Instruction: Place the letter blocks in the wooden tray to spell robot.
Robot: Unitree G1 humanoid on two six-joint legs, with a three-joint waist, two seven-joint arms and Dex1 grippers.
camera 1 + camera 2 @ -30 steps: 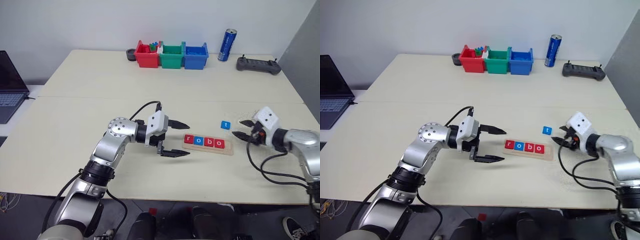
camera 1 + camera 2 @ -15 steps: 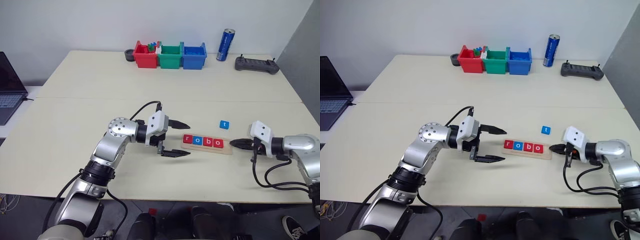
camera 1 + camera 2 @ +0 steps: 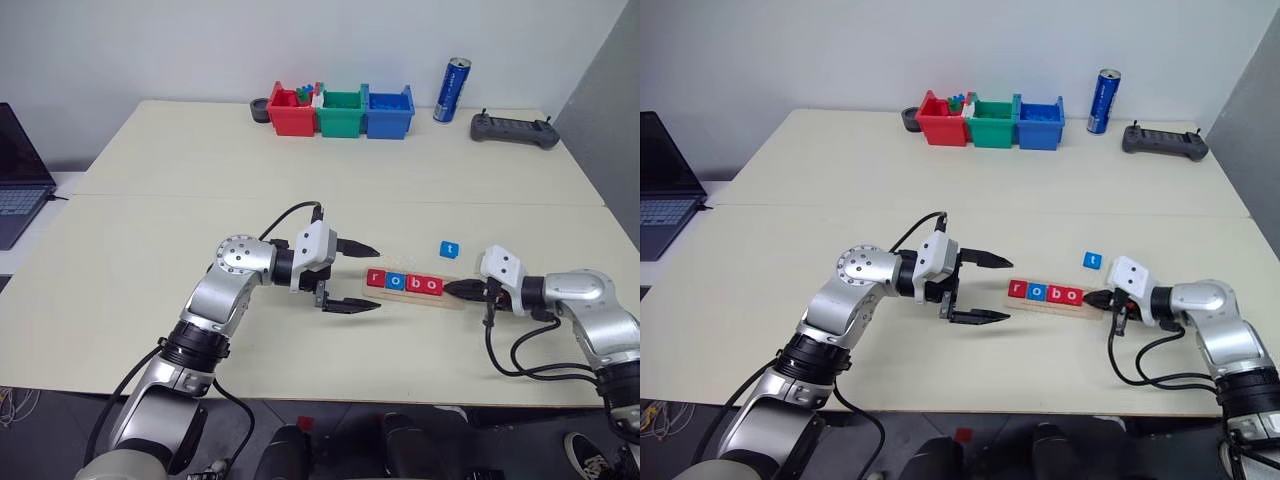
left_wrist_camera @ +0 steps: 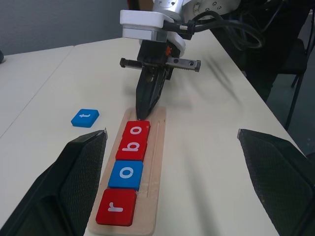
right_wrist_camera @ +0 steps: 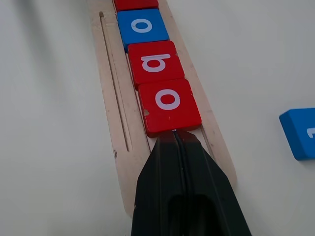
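The wooden tray (image 3: 404, 298) lies on the table with several letter blocks in its groove: a red r (image 3: 376, 279), a blue o (image 3: 395, 282), a red b (image 3: 414, 284) and a red o (image 5: 169, 105). A blue t block (image 3: 450, 249) lies loose on the table just behind the tray's right end. My right gripper (image 3: 452, 289) is shut, and its tip (image 5: 174, 135) rests in the groove against the last red o. My left gripper (image 3: 371, 278) is open and empty at the tray's left end, one finger on each side of that end.
Red (image 3: 291, 112), green (image 3: 342, 111) and blue (image 3: 389, 112) bins stand at the far edge, with a blue can (image 3: 452, 90) and a black controller (image 3: 512, 129) to their right. A laptop (image 3: 18, 175) sits at the far left.
My right gripper has shut and moved left and down to the tray's right end, so its tip now meets the last o. The left arm has not moved.
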